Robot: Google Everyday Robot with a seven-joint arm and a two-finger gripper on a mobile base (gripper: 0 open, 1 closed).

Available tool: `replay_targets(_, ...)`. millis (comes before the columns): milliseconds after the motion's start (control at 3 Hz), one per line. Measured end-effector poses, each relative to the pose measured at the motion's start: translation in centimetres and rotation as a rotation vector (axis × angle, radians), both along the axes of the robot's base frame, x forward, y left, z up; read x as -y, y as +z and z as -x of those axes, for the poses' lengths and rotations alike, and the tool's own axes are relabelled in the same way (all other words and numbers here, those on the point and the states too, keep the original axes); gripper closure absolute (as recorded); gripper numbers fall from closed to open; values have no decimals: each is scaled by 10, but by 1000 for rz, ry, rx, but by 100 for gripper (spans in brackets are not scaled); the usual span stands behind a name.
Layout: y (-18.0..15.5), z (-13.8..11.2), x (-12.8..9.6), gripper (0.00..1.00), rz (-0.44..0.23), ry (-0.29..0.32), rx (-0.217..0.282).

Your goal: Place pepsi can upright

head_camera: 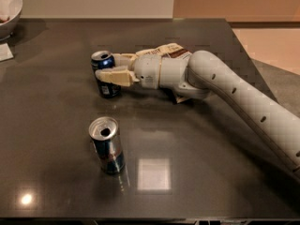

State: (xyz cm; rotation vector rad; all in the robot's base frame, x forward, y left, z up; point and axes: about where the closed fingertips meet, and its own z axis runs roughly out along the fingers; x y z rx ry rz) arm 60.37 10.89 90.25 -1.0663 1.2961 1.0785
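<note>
The pepsi can [104, 74] is short and dark blue with a silver top. It stands nearly upright on the dark table [56, 125], left of centre towards the back. My gripper [112, 67] reaches in from the right, with one finger on each side of the can, opening. The near finger [116, 76] crosses the can's front. The white arm [243, 102] runs off to the lower right.
A taller, slimmer can [107, 145] with a silver top and blue-red body stands upright near the front. A snack bag [169, 55] lies behind the wrist. A white bowl [9, 8] sits at the back left, with a paper slip [4, 53] beside it.
</note>
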Motion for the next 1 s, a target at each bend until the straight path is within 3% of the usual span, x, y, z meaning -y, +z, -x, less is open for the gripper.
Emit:
replay_targets(333, -2, 0, 0, 0, 7, -2, -1)
replay_targets(1000, -3, 3, 6, 0, 46, -14, 1)
